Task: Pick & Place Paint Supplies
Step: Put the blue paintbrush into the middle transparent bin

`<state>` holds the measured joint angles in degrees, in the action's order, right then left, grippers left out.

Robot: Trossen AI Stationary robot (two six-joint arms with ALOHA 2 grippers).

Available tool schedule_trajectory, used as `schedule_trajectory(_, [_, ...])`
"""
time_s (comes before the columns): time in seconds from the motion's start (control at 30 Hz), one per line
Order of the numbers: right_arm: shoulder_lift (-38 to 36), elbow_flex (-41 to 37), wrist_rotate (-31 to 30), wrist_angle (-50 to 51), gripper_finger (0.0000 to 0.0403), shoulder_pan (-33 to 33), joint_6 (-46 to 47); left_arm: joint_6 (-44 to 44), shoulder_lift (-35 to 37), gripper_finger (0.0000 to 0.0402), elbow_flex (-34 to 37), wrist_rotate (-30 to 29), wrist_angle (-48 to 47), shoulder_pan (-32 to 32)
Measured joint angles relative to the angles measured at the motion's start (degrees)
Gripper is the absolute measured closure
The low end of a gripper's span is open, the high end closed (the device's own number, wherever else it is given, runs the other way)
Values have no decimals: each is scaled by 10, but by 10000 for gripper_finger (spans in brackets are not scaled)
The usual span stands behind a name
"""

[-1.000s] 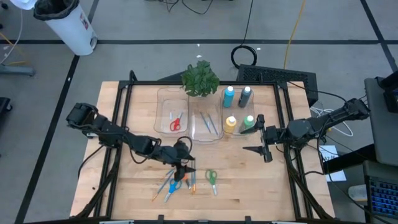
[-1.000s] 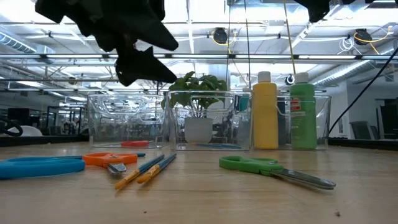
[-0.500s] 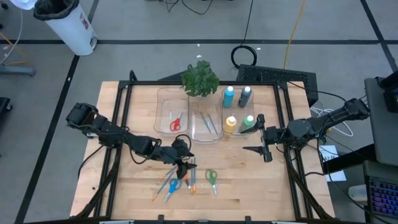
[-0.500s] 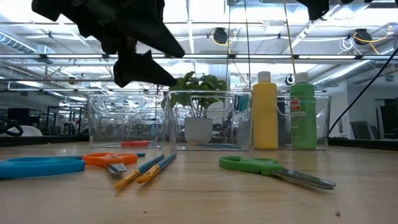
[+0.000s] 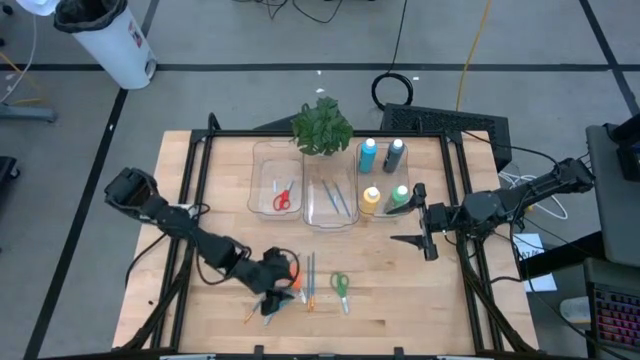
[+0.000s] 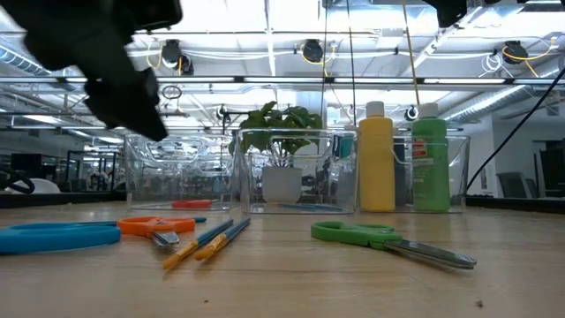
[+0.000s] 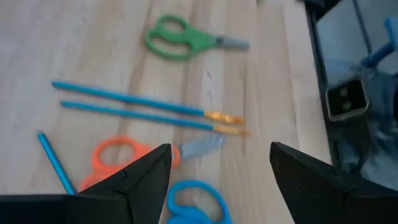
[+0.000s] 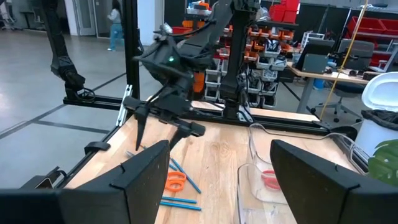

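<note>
From above, my left gripper point(image 5: 272, 296) sits low over the loose pile near the worktop's point(image 5: 400, 290) front edge, hiding most of the blue scissors point(image 5: 270, 308) and orange scissors point(image 5: 292, 270); two brushes point(image 5: 309, 282) and the green scissors point(image 5: 340, 287) lie just beside it. Red scissors point(image 5: 282, 197) sit in the left bin point(image 5: 262, 160), more brushes in the middle bin point(image 5: 322, 218), and the four paint bottles point(image 5: 383, 176) in the right bin. My right gripper point(image 5: 418, 217) waits near those bottles, fingers spread, empty. At worktop level, the left arm is only a dark mass at upper left, its fingers hard to make out; blue scissors point(image 6: 55, 235) are cut off at the edge, and only the yellow bottle point(image 6: 376, 161) and green bottle point(image 6: 430, 161) show clearly. Left wrist view: fingers point(image 7: 140, 180) apart, nothing between them, orange scissors point(image 7: 124, 155) and blue handles partly hidden behind them. Right wrist view: fingers point(image 8: 143, 171) wide, left arm far off.
</note>
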<state>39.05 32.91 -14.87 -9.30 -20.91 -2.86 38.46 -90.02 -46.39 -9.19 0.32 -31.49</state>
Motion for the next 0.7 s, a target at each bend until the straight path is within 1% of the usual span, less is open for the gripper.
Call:
schedule_trajectory(0.1, [0, 0, 0, 0, 133, 0, 0, 23, -1, 128, 0, -18, -43, -20])
schedule_trajectory(0.23, [0, 0, 0, 1, 133, 0, 0, 79, -1, 128, 0, -61, -110, -23])
schedule_trajectory(0.47, [0, 0, 0, 5, 133, 0, 6, 108, -7, 128, 0, -75, -203, -3])
schedule_trajectory(0.53, [1, 0, 0, 5, 133, 0, 6, 128, -10, 128, 0, -63, -217, 4])
schedule_trajectory(0.63, [2, 0, 0, 5, 133, 0, 6, 156, -13, 128, 0, -22, -240, 6])
schedule_trajectory(0.7, [3, 0, 0, 6, 133, 0, 7, 170, -17, 128, 0, 4, -238, 3])
